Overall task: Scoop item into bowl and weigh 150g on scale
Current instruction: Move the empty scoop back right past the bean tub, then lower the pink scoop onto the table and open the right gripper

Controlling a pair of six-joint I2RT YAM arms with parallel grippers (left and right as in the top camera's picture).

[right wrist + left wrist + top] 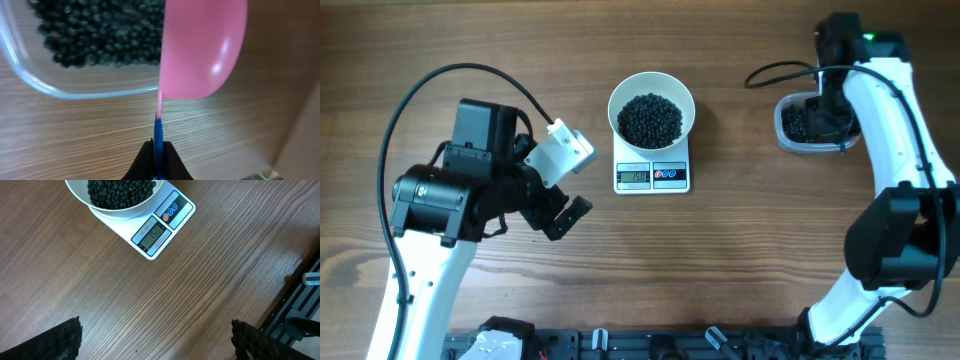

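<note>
1. Hands: the left hand (pixel 157 347) is hanging fully open above bare worktop (pixel 740 260), gripping nothing. The right hand (pixel 158 162) is pinching shut on the blue handle (pixel 158 135) of the pink scoop (pixel 202 45).
2. Worktop room is lying widest between scale and tub and in front of the scale. A dark rack (pixel 670 345) is bounding the near edge, and in the left wrist view it is showing close to the open hand's right.
3. Tub (pixel 785 130) is sitting well apart to the right of the scale, with the right arm reaching over it and a dark layer of beads (pixel 100 35) lying inside.
4. Bowl (pixel 620 100) is resting on the scale (pixel 652 177), covering its back part and leaving the front strip clear. It is holding a heap of beads well below its rim.
5. Display (pixel 154 234) is showing digits that look like the target weight, though they are too small to be sure. By that, the scooping is looking all but finished, leaving only a check of the reading and perhaps a small top-up.
6. Scoop is hovering over the tub's near rim with its back turned to the camera, so I cannot tell whether it is carrying beads.
</note>
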